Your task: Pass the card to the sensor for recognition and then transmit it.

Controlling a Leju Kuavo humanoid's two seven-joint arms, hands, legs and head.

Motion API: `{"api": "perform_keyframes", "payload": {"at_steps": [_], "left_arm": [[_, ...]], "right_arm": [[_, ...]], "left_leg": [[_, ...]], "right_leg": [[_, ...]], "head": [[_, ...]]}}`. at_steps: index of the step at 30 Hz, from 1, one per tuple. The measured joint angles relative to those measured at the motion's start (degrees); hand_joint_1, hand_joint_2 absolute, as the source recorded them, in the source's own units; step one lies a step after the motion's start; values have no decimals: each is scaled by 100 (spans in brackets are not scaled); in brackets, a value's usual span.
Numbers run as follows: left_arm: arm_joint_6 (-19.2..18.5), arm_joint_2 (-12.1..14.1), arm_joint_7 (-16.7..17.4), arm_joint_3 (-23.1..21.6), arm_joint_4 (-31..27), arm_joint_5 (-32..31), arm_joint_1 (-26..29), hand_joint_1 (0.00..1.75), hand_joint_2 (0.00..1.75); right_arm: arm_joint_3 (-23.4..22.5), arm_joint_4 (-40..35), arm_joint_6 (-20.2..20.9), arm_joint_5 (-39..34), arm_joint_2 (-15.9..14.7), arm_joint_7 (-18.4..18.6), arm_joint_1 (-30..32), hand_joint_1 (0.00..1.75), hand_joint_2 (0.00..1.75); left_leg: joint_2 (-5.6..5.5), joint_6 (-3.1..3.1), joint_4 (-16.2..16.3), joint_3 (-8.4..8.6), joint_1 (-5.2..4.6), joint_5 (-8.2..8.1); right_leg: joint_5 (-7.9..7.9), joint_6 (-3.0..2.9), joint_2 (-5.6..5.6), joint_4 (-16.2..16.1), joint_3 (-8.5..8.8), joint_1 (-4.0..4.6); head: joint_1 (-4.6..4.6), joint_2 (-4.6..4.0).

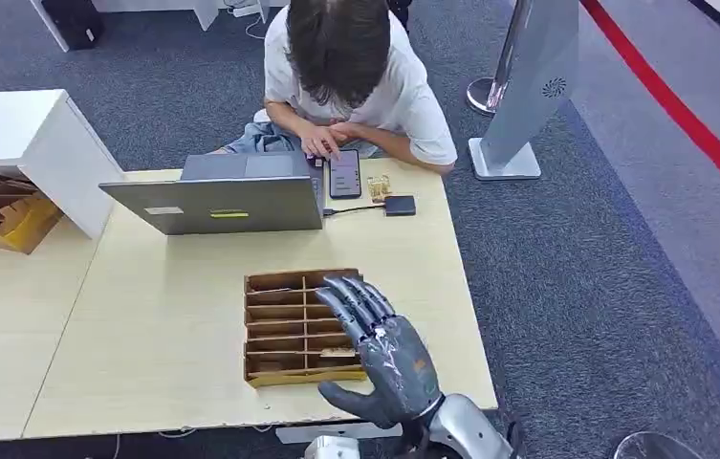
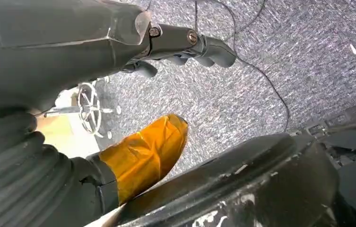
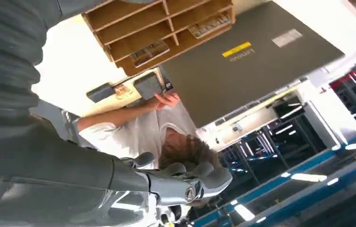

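Hovers over the right-hand column of the wooden tray (image 1: 258, 325), right hand (image 1: 386, 361) palm down, fingers (image 1: 351, 301) stretched forward and apart, grasping nothing. Touches no card as far as the head view shows. Hangs beside the body over grey carpet, left hand (image 2: 95, 52), loosely released too, nothing between fingers (image 2: 213, 49) and thumb.

Just under the near part of the right hand, in one of the tray's nearest compartments, lies the card (image 1: 337, 353), a pale flat slip partly hidden by the palm. Cannot tell whether it lies flush on the compartment floor or leans on a divider.

Probably handles as light, thin, stiff and smooth: easy to lift, hard to get under, apt to slide or flip out of a loose pinch. Best taken by an exposed long edge, thumb on one face and a finger on the other, after tilting it up against a divider. Leaves little room for thick fingers between the wooden walls, so calls for a slow, straight descent.

Farther out, beyond the tray, stands a laptop (image 1: 231, 203), back toward the robot. To its right rests the small dark sensor (image 1: 400, 205), on a cable, well apart from the tray. Beside it a phone (image 1: 344, 173) under the hands of a person (image 1: 341, 57) seated at the far edge of the table (image 1: 164, 335).
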Motion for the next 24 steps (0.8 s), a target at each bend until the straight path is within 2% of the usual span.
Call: {"api": "perform_keyframes", "payload": {"at_steps": [4,13,24], "left_arm": [[-20,-4,4,0,0,-11,-5,0,175],[-33,-7,11,0,2,-17,-6,0,175],[-48,-7,20,0,0,-26,-11,0,175]], "right_arm": [[159,188,91,264,-9,155,-140,0,175],[297,385,116,319,-33,218,-256,0,175],[435,572,238,522,-52,476,-362,0,175]], "left_leg": [[0,0,0,0,0,0],[0,0,0,0,0,0],[0,0,0,0,0,0]], "right_leg": [[0,0,0,0,0,0],[0,0,0,0,-1,0],[0,0,0,0,0,0]], "head": [[0,0],[0,0],[0,0]]}}
